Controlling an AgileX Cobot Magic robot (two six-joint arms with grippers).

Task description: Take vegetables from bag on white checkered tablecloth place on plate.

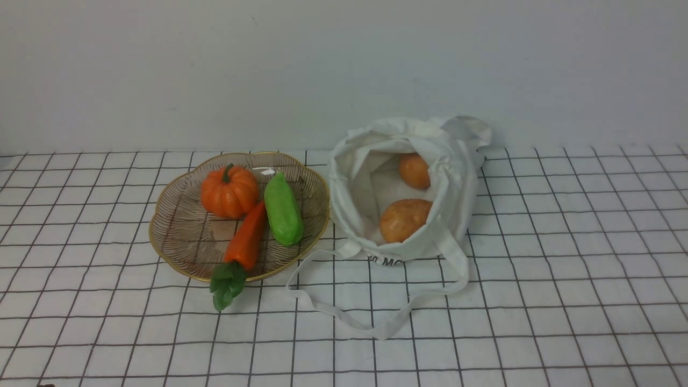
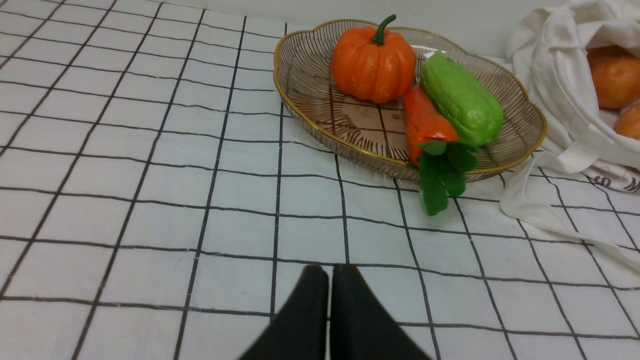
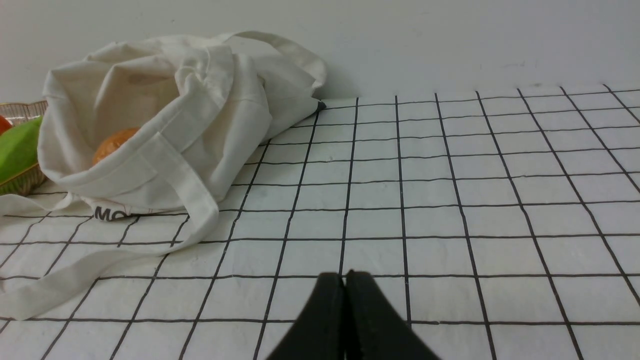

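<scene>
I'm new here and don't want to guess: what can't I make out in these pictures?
- Bag, front view: deepest inside, hidden by its own cloth.
- Its lettering, front view: partly hidden by the overhanging rim.
- Plate, right wrist view: mostly cut off by the edge.

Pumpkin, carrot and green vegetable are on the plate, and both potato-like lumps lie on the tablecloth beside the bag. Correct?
Not quite: the front view shows both lumps inside the open bag, not on the tablecloth beside it. The rest holds: pumpkin, carrot and green vegetable are on the plate.
</scene>
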